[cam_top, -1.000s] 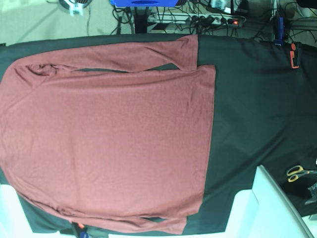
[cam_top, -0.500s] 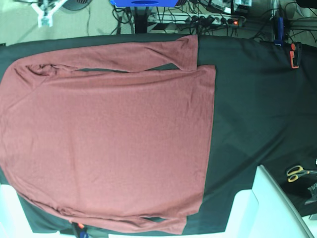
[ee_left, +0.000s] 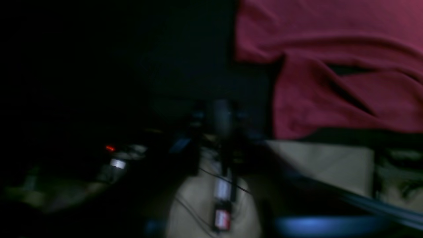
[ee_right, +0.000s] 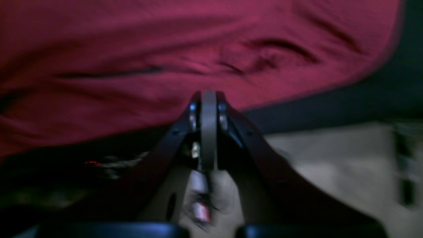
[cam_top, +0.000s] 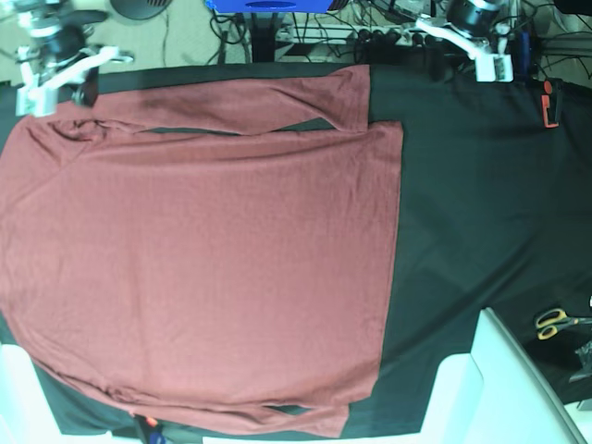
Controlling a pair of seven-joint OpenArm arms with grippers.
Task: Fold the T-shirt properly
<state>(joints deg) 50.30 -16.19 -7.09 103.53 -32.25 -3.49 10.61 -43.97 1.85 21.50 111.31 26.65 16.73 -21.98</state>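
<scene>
The T-shirt [cam_top: 203, 268] is brick red and long-sleeved, spread flat on the black table cover [cam_top: 481, 213], its upper sleeve [cam_top: 240, 106] lying along the far edge. My right gripper [cam_top: 85, 91] hovers at the far left corner over the shoulder end; in the right wrist view its fingertips [ee_right: 209, 97] stand pressed together, empty, just off the shirt's edge [ee_right: 165, 49]. My left gripper [cam_top: 490, 67] hangs over the far edge, to the right of the sleeve cuff. In the left wrist view it [ee_left: 221, 115] is dark and blurred, with the shirt [ee_left: 330, 66] at upper right.
Yellow-handled scissors [cam_top: 555, 322] lie at the right edge. An orange clamp [cam_top: 550, 104] grips the cover at the far right. White blocks stand at the near right [cam_top: 499, 388] and near left [cam_top: 14, 398]. A power strip [cam_top: 398, 37] and cables lie beyond the table.
Both arms have come into the base view from the far edge, one over each far corner. The shirt lies as before.
</scene>
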